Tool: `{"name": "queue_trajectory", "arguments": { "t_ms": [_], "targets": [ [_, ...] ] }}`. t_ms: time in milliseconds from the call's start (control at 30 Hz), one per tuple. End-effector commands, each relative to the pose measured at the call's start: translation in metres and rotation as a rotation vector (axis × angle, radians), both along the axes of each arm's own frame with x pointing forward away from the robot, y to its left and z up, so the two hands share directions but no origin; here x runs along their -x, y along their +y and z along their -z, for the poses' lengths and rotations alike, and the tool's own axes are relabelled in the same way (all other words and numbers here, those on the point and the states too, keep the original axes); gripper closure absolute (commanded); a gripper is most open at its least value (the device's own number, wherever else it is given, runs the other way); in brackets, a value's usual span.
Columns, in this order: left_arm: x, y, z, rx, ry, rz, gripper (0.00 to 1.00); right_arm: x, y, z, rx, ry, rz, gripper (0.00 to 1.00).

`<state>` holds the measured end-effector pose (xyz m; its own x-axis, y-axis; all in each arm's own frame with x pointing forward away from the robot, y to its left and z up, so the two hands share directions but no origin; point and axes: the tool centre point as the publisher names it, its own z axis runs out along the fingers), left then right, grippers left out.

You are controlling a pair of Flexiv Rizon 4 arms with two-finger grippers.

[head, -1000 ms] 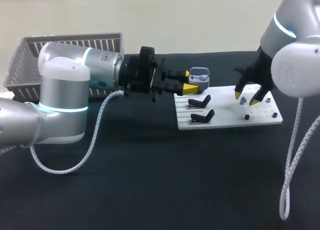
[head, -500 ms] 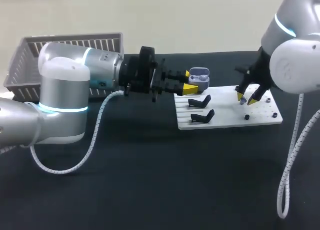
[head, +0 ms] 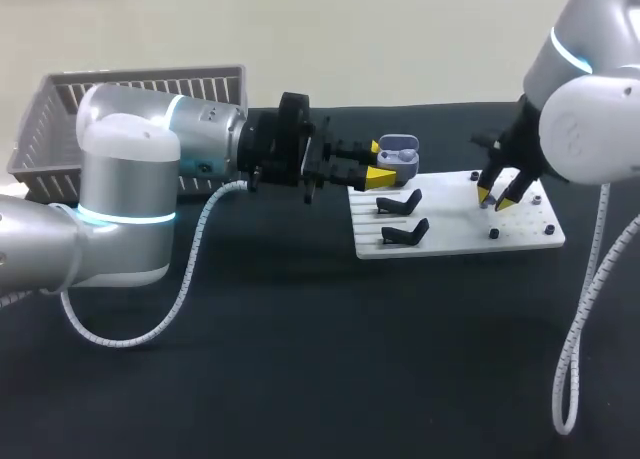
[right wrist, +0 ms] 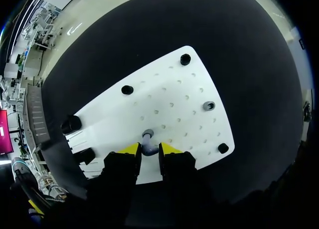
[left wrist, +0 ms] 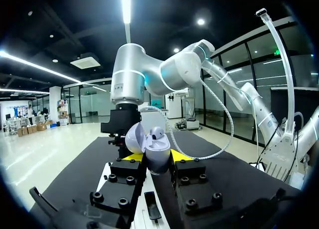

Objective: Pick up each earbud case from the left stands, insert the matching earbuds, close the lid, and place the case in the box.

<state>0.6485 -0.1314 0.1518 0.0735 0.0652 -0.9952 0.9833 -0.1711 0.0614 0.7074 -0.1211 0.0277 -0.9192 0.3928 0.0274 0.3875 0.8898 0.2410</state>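
Note:
My left gripper point(head: 376, 164) is shut on a lavender earbud case point(head: 399, 155), held above the far left corner of the white board point(head: 455, 234). In the left wrist view the case point(left wrist: 157, 153) sits between the yellow tips of that gripper point(left wrist: 152, 157). Its lid point(left wrist: 134, 137) stands open and one white earbud point(left wrist: 157, 134) is seated inside. My right gripper point(head: 497, 197) points down at the board's right half. In the right wrist view the right gripper point(right wrist: 149, 150) is shut on a grey earbud point(right wrist: 148, 142) standing on the board point(right wrist: 189, 89).
Two empty black stands point(head: 400, 201) point(head: 405, 232) sit on the board's left part. Black pegs point(right wrist: 185, 59) point(right wrist: 127, 90) point(right wrist: 223, 148) and a small grey holder point(right wrist: 209, 106) dot its right part. A grey slatted basket point(head: 130, 89) stands at the table's far left.
My right gripper's fingers have drawn together around the grey earbud on the board. The left arm and the case have stayed still.

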Motion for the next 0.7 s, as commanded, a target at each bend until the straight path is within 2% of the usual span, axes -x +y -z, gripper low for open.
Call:
{"name": "queue_trajectory", "arguments": {
  "t_ms": [33, 67, 100, 133, 167, 267, 433, 633, 700],
  "targets": [
    [-0.001, -0.001, 0.0, -0.001, 0.0, 0.001, 1.0, -0.003, 0.001, 0.003, -0.002, 0.008, -0.005, 0.77],
    [-0.001, -0.001, 0.0, -0.001, 0.0, 0.001, 1.0, -0.003, 0.001, 0.003, -0.002, 0.009, -0.007, 0.78],
    [-0.001, -0.001, 0.0, -0.001, 0.0, 0.001, 1.0, -0.004, 0.002, 0.003, -0.003, 0.01, -0.009, 0.84],
    [-0.001, -0.001, 0.0, -0.001, 0.0, 0.001, 1.0, -0.004, 0.002, 0.003, -0.003, 0.01, -0.01, 0.98],
    [-0.001, -0.001, 0.0, -0.001, 0.0, 0.001, 1.0, -0.004, 0.002, 0.003, -0.003, 0.009, -0.012, 1.0],
    [-0.001, -0.001, 0.0, -0.001, 0.0, 0.001, 1.0, -0.005, 0.002, 0.0, -0.002, 0.008, -0.014, 1.0],
    [-0.001, -0.001, 0.0, -0.001, 0.0, 0.001, 1.0, 0.004, 0.001, -0.018, -0.019, -0.007, -0.005, 1.0],
    [-0.001, -0.001, 0.0, -0.001, 0.0, 0.001, 1.0, 0.023, -0.004, -0.055, -0.041, -0.018, 0.012, 1.0],
    [-0.001, -0.001, 0.0, -0.001, 0.0, 0.001, 1.0, 0.031, -0.004, -0.074, -0.045, -0.03, -0.002, 1.0]
  ]
}}
